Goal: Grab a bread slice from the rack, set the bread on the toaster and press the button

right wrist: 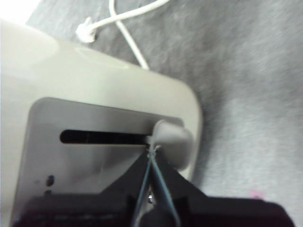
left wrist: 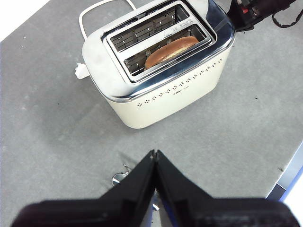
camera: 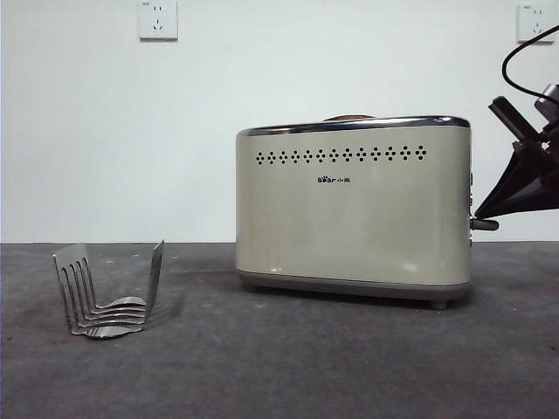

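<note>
The cream toaster [camera: 354,209] stands right of centre on the table. The slice of bread [left wrist: 170,50] sits in one of its top slots; only its crust top [camera: 349,117] shows in the front view. The metal rack [camera: 109,292] stands at the left with no bread in it. My right gripper [right wrist: 152,150] is shut, its tip touching the dark-grey button [right wrist: 173,142] at one end of the lever slot. In the front view it [camera: 479,215] comes in from the right, just above the button [camera: 485,224]. My left gripper [left wrist: 155,153] is shut and holds nothing, high above the table near the rack [left wrist: 120,177].
A white power cord [right wrist: 128,33] with its plug lies on the grey table behind the toaster, also in the left wrist view [left wrist: 94,12]. Two wall sockets [camera: 157,19] are on the white wall behind. The table's edge [left wrist: 289,175] shows near the left gripper.
</note>
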